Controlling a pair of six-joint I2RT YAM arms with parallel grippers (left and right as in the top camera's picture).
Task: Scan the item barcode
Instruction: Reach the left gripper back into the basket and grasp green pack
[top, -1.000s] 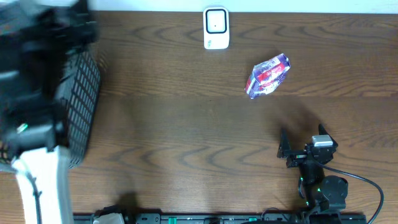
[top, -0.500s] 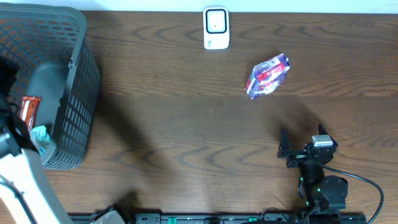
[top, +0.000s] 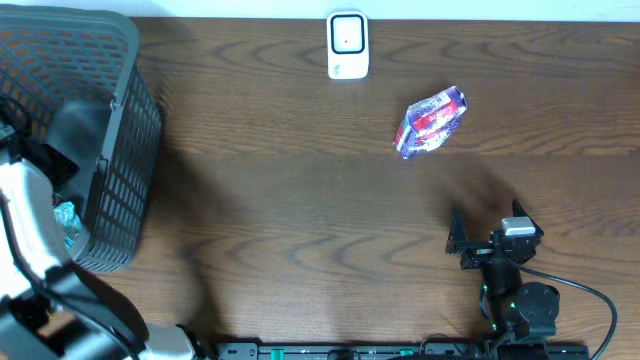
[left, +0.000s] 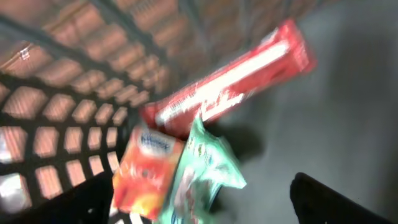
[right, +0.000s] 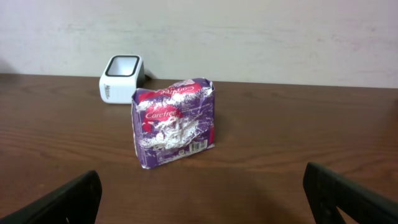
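1. The left claw (left: 205, 202) is open. Its dark fingers (left: 74, 202) sit wide apart at the bottom corners of the wrist view, with nothing gripped. It hangs inside the basket (top: 135, 150) at the left edge of the overhead view.
2. Under it, three packets lie on the grey basket floor. A long red bar (left: 230, 81) slants from centre to upper right, and an orange packet (left: 146, 177) lies at lower left. A green packet (left: 208, 165) lies beside the orange one, over the bar's lower end. The view is too blurred to read the print.
3. The right claw (top: 487, 228) is also open and empty, low over the tabletop (top: 300, 200) at the lower right of the overhead view.
4. Well ahead of it, a purple packet (top: 430, 122) stands on the tabletop, right of centre. Neither claw touches it.
5. The white scanner (top: 348, 45) sits at top centre, apart from the purple packet.
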